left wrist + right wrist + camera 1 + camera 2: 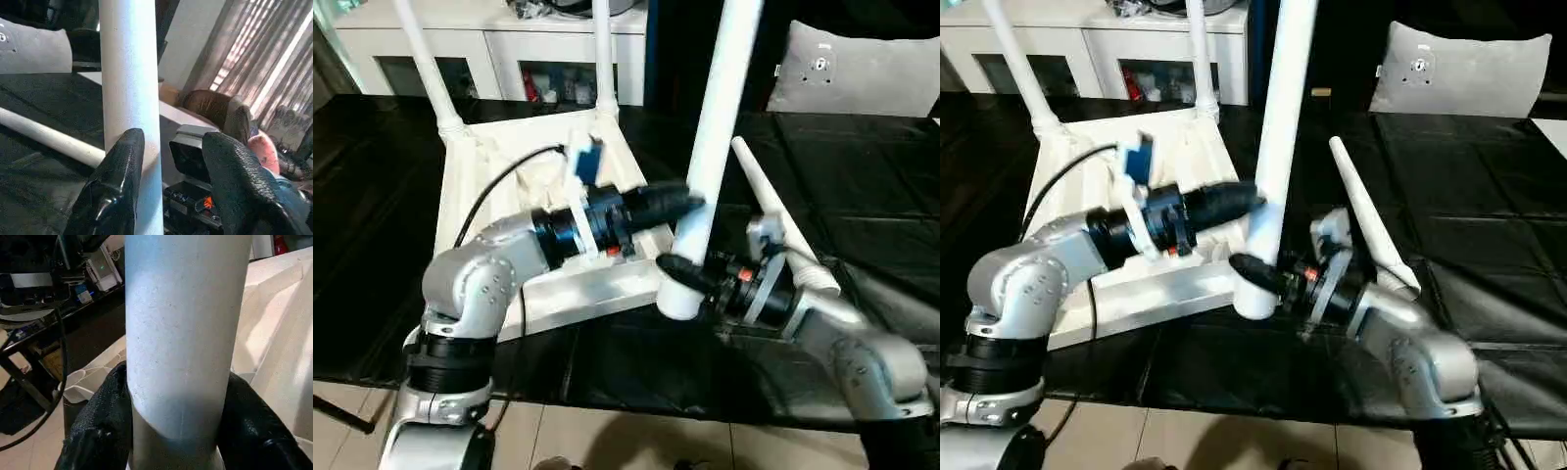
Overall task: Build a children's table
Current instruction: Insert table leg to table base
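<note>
Table leg [713, 147] held upright at the near corner of the inverted table top [499, 211].

The leg's lower end is clamped between the fingers of the right gripper [171, 431]. The left gripper [168, 186] is spread apart, one finger [117, 186] touching the leg. Another leg [769, 211] lies on the black table [881, 186].

Leg [181, 333] matt white plastic w/ fine grain; jaws glossy black.
</note>
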Robot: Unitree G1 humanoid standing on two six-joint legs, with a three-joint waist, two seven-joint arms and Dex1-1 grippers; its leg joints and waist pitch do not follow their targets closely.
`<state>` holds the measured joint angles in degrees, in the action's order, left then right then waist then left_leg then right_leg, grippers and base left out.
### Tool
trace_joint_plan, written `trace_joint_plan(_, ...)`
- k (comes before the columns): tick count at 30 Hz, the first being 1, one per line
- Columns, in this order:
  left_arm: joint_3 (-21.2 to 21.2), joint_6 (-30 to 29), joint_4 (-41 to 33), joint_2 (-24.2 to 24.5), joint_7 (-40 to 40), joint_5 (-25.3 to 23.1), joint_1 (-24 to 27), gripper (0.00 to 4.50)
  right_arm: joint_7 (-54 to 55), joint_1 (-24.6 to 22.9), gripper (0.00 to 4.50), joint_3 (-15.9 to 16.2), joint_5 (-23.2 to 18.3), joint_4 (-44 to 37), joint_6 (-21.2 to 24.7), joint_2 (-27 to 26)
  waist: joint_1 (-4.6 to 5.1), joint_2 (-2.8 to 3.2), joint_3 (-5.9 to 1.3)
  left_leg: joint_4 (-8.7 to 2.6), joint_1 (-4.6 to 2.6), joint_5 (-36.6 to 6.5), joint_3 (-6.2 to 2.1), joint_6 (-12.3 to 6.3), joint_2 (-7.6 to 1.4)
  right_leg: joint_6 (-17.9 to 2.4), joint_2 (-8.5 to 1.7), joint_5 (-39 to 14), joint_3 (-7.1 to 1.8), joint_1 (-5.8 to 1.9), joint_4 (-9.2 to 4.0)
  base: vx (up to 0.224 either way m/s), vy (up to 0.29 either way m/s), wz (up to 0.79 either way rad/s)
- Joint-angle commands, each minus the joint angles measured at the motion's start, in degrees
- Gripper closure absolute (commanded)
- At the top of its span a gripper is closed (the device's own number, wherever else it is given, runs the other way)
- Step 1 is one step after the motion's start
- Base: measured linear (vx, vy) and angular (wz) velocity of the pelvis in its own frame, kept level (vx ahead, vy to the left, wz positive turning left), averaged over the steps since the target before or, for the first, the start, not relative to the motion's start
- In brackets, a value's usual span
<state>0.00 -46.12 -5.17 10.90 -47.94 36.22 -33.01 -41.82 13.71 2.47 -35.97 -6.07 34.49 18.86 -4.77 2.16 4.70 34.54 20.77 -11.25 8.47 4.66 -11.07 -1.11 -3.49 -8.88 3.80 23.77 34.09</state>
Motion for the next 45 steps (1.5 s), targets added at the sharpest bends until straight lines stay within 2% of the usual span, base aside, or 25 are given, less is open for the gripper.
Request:
trace_joint_plan(1, -2.09, 0.55, 0.64, 0.21, -0.14, -1.24, 0.05, 2.00, -0.66, 0.84, 2.61, 1.55, 0.20, -1.85, -1.21, -0.33, 0.28, -0.64, -5.21, -3.25, 0.32, -3.90, 0.70, -2.52, -0.64, -6.93, -3.06, -18.57, -2.06, -3.89, -4.29, 0.000, 0.000, 0.00)
trace_joint_plan(2, -2.30, 0.95, 0.89, 0.27, 0.11, -1.75, 0.00, 2.00, -0.63, 0.84, 2.61, 1.62, 0.33, -1.90, -1.29, -0.36, 0.29, -0.66, -5.20, -3.26, 0.32, -4.09, 0.70, -2.55, -0.63, -7.04, -3.08, -18.67, -2.06, -3.91, -4.33, 0.000, 0.000, 0.00)
trace_joint_plan(3, -3.40, 5.03, 2.86, 0.36, 2.29, -5.68, -0.41, 1.99, -0.41, 0.77, 2.61, 1.98, 1.43, -2.06, -1.90, -0.48, 0.34, -0.68, -5.18, -3.30, 0.30, -4.22, 0.67, -2.68, -0.64, -6.95, -2.97, -18.57, -2.07, -3.87, -4.43, 0.000, 0.000, 0.00)
trace_joint_plan(4, -3.62, 6.35, 3.49, 0.30, 3.10, -6.84, -0.56, 1.93, -0.34, 0.73, 2.61, 2.06, 1.77, -2.07, -2.10, -0.51, 0.35, -0.75, -5.17, -3.31, 0.32, -4.25, 0.67, -2.73, -0.62, -6.66, -2.94, -18.65, -2.06, -3.89, -4.54, 0.000, 0.000, 0.00)
trace_joint_plan(5, -3.51, 6.89, 4.36, 0.07, 4.45, -7.70, -0.84, 1.65, -0.27, 0.67, 2.61, 2.14, 2.08, -2.02, -2.31, -0.55, 0.36, -0.67, -5.23, -3.22, 0.31, -4.37, 0.72, -2.55, -0.58, -6.46, -2.95, -18.51, -2.09, -3.93, -4.39, 0.000, 0.000, 0.00)
trace_joint_plan(7, -3.17, 7.71, 5.56, -0.31, 5.94, -8.46, -1.21, 1.55, 0.25, 0.56, 2.61, 2.40, 3.39, -1.53, -3.52, -0.84, 0.34, -0.73, -5.28, -3.22, 0.36, -4.40, 0.72, -2.70, -0.45, -5.93, -3.08, -19.21, -2.07, -4.06, -4.46, 0.000, 0.000, 0.00)
trace_joint_plan(10, 0.18, 5.39, 6.79, -3.13, 9.65, -5.87, -1.80, 1.54, 0.90, 0.64, 2.61, 2.90, 5.06, -0.53, -5.27, -1.57, 0.33, -0.68, -5.39, -3.11, 0.44, -3.79, 0.75, -2.37, -0.61, -7.23, -3.09, -17.57, -2.09, -3.99, -4.16, 0.000, 0.000, 0.00)
trace_joint_plan(13, 1.11, 4.66, 7.06, -4.08, 10.82, -4.97, -1.75, 1.54, 0.95, 0.71, 2.61, 3.11, 5.52, -0.06, -5.75, -1.84, 0.27, -0.73, -5.47, -3.06, 0.48, -3.93, 0.70, -2.78, -0.55, -7.92, -3.10, -16.98, -2.05, -4.11, -4.11, 0.000, 0.000, 0.00)
trace_joint_plan(14, 1.59, 4.48, 6.97, -4.49, 10.50, -3.80, -1.66, 1.82, 1.14, 0.75, 2.61, 3.00, 5.77, 0.13, -5.85, -2.07, 0.38, -0.76, -5.41, -3.06, 0.47, -4.03, 0.73, -3.03, -0.54, -7.96, -3.04, -16.89, -2.06, -4.02, -4.15, 0.000, 0.000, 0.00)
trace_joint_plan(19, 5.05, 3.13, 6.26, -6.68, 11.26, 1.21, -2.02, 2.08, 0.95, 0.82, 2.61, 3.25, 6.78, 0.76, -6.70, -2.20, 0.44, -0.77, -5.36, -3.04, 0.47, -4.45, 0.72, -3.17, -0.54, -8.26, -3.03, -17.45, -1.98, -4.02, -4.23, 0.000, 0.000, 0.00)
trace_joint_plan(23, 2.92, 2.64, 5.50, -5.52, 9.76, 0.20, -1.33, 2.34, 0.75, 0.98, 2.61, 3.55, 7.37, 1.14, -7.08, -2.22, 0.68, -0.82, -5.38, -3.09, 0.44, -4.76, 0.65, -3.44, -0.54, -7.57, -3.04, -18.44, -1.97, -4.04, -4.30, 0.000, 0.000, 0.00)
trace_joint_plan(26, 1.76, 2.75, 5.20, -5.11, 9.37, -0.17, -0.90, 2.57, 0.45, 1.12, 2.61, 3.81, 7.81, 1.29, -7.29, -2.21, 0.96, -0.82, -5.37, -3.12, 0.44, -4.62, 0.62, -3.40, -0.61, -7.78, -3.01, -17.45, -1.98, -4.04, -4.21, 0.000, 0.000, 0.00)
trace_joint_plan(32, 1.55, 2.72, 4.97, -5.19, 9.57, 0.28, -0.80, 2.65, 0.25, 1.23, 2.61, 3.88, 8.14, 1.48, -7.49, -2.32, 1.22, -0.87, -5.44, -2.98, 0.58, -3.99, 0.66, -3.57, -0.53, -8.40, -3.05, -16.37, -2.02, -4.21, -4.08, 0.000, 0.000, 0.00)
trace_joint_plan(40, 1.33, 3.45, 5.39, -4.54, 8.86, 0.17, -1.07, 2.66, -0.05, 1.39, 2.61, 3.99, 8.57, 1.69, -7.61, -2.25, 1.35, -0.78, -5.37, -3.04, 0.47, -4.87, 0.63, -3.43, -0.57, -7.98, -3.01, -17.87, -1.95, -4.08, -4.23, 0.000, 0.000, 0.00)
trace_joint_plan(45, -2.30, 9.63, 4.60, -1.62, 5.45, -4.95, -0.80, 2.66, 0.10, 1.37, 2.61, 3.89, 9.28, 2.40, -8.22, -2.14, 1.36, -0.72, -5.41, -3.14, 0.47, -4.92, 0.52, -3.35, -0.70, -7.66, -3.11, -17.67, -2.04, -4.05, -4.20, 0.000, 0.000, 0.00)
